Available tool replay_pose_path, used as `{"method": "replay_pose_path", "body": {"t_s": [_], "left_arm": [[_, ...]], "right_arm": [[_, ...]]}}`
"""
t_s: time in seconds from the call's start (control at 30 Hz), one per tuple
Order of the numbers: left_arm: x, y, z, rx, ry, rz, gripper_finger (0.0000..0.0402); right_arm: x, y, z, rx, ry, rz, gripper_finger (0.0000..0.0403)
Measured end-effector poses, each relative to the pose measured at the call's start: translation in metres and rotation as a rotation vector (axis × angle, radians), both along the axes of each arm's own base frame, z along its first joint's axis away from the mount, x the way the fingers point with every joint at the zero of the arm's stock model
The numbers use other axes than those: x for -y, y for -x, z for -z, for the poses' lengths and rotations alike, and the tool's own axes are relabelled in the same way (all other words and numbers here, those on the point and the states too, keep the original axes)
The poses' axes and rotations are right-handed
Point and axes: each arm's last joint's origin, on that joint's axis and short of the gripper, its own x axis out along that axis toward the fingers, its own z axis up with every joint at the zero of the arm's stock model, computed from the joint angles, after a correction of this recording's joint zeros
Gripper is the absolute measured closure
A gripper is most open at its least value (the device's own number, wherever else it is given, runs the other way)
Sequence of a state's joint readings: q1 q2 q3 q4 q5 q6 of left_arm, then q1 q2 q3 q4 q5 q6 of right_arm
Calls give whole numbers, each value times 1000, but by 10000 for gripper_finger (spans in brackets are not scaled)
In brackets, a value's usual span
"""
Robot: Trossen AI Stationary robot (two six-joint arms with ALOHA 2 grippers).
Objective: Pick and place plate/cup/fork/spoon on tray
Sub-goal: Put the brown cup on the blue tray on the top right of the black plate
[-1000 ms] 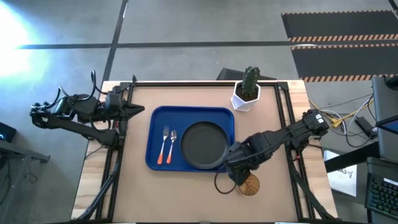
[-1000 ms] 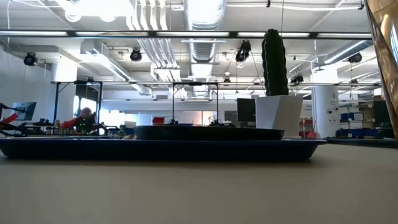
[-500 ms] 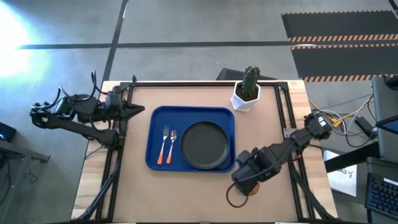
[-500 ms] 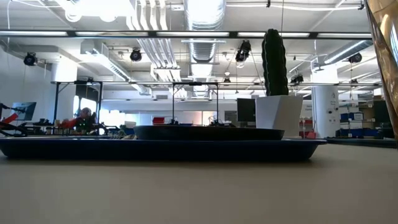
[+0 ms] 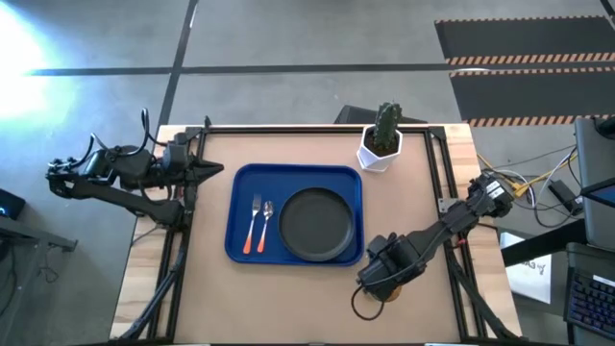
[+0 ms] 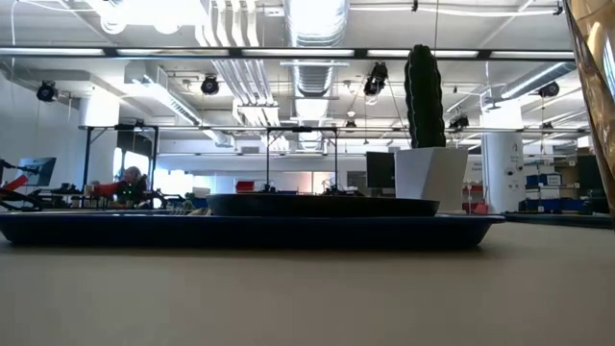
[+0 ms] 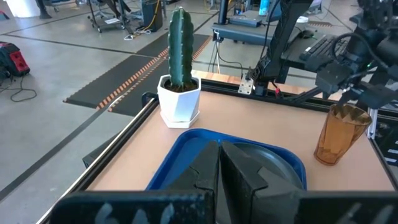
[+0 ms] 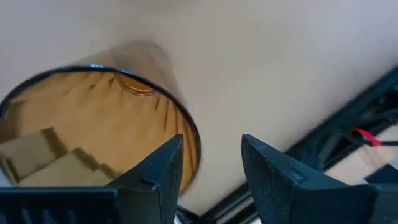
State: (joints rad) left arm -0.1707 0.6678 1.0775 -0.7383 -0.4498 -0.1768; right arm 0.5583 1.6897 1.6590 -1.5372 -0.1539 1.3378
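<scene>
The amber cup (image 8: 93, 137) stands upright on the table near the front right; it also shows in the left wrist view (image 7: 339, 134). My right gripper (image 8: 211, 146) is open just above it, pointing down; the high view (image 5: 381, 282) shows it covering most of the cup (image 5: 388, 294). The black plate (image 5: 315, 224), the fork (image 5: 255, 223) and the spoon (image 5: 266, 221) lie on the blue tray (image 5: 235, 192). My left gripper (image 7: 219, 165) is shut and empty at the table's left edge. My right gripper comes at the cup from above, one finger (image 8: 165, 165) over the cup's inside and the other (image 8: 273, 174) outside, with the rim's wall (image 8: 194, 146) in the gap. I cannot tell whether either finger touches it.
A white pot with a green cactus (image 5: 382, 139) stands at the far edge, right of the tray; it also shows in the low view (image 6: 428, 144). Black frame rails run along the table's sides (image 5: 447, 173). Bare table lies right of the tray (image 5: 404, 202).
My right gripper has moved from the tray's near right corner toward the table's near edge, to above the cup, which it now mostly covers in the high view. The cup has stayed where it was.
</scene>
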Motion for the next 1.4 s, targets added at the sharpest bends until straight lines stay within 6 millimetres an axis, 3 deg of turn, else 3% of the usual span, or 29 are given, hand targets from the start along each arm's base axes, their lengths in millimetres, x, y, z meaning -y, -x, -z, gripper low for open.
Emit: {"method": "replay_pose_path", "body": {"t_s": [0.37,0.43,0.6,0.8,1.03,1.23,1.4], "left_arm": [[0,0,0,-1,0,1,402],[0,-1,0,-5,-1,1,402],[1,-3,1,-11,-2,1,402],[1,-5,2,-19,-3,1,402],[1,-4,2,-20,-4,1,402],[1,-4,2,-19,-4,1,402],[0,-3,1,-16,-4,0,402]], "right_arm": [[-2,-3,40,25,-17,-13,261],[-1,-3,43,18,-13,-11,283],[1,-6,36,50,-22,-24,381],[6,-14,2,227,72,-21,394],[27,-21,-70,538,362,-54,394],[69,-40,-121,739,564,-181,394],[123,-65,-145,841,594,-283,394]]}}
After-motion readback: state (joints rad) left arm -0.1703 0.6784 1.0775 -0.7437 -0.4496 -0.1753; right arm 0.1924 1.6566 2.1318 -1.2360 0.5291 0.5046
